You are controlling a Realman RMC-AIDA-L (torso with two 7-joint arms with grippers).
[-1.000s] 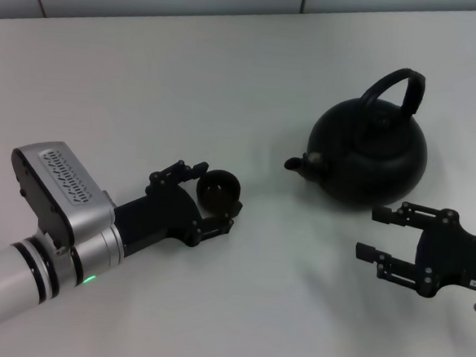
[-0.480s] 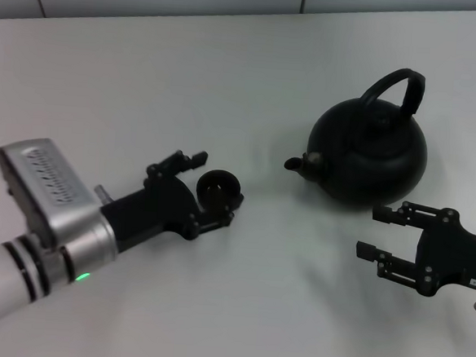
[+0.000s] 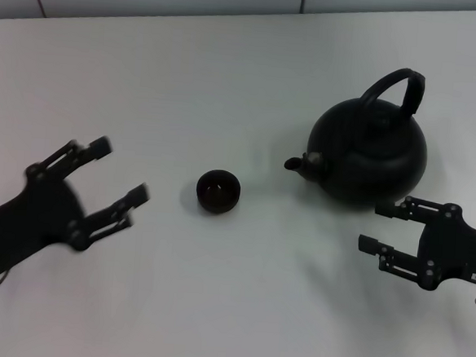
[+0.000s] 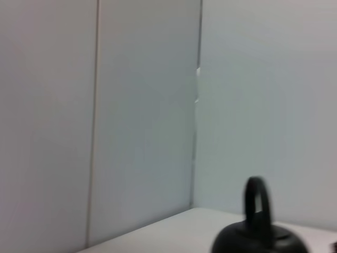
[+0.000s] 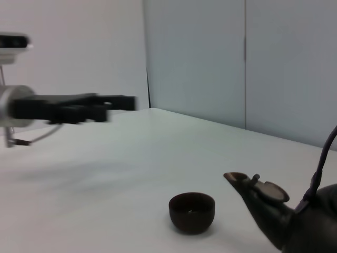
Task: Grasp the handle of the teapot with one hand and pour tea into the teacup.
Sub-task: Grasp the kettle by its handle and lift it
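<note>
The matte-black teapot (image 3: pixel 368 157) stands at the right of the white table, its spout toward the teacup, its arched handle (image 3: pixel 398 86) upright. It also shows in the left wrist view (image 4: pixel 258 237) and the right wrist view (image 5: pixel 295 219). The small dark teacup (image 3: pixel 218 191) stands alone left of the spout; the right wrist view shows the teacup (image 5: pixel 192 212) too. My left gripper (image 3: pixel 116 172) is open and empty, lifted well left of the cup. My right gripper (image 3: pixel 379 227) is open and empty, just in front of the teapot.
Grey wall panels (image 4: pixel 142 121) rise behind the table's far edge. The left arm (image 5: pixel 63 108) hangs above the table in the right wrist view.
My left gripper has let go of the teacup and pulled back to the left and up. The cup stays on the table. The right gripper has barely moved.
</note>
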